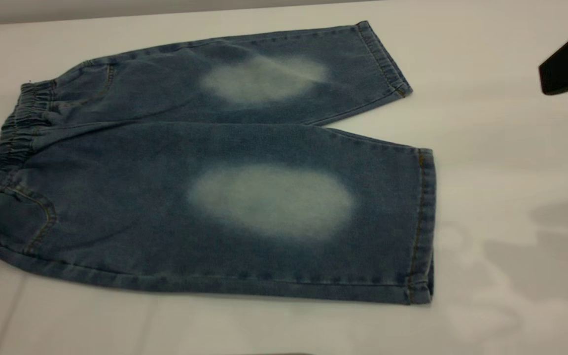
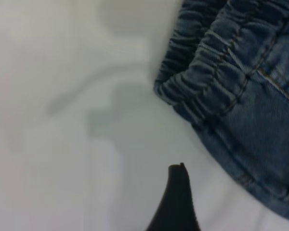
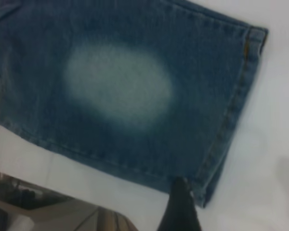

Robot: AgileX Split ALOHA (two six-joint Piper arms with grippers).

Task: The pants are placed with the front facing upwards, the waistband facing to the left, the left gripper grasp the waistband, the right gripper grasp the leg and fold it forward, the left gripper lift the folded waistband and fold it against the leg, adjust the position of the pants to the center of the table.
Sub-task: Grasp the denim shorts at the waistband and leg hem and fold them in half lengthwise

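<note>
so the pants (image 1: pixel 205 187) look soft and floppy; grab the waistband (image 1: pixel 5 148) and leg hem (image 1: pixel 419 222). can't tell if either gripper is open.

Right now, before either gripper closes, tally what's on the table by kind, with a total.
Pants: 1, blue denim, flat, unfolded, waistband at the left
Total on the table: 1
</note>
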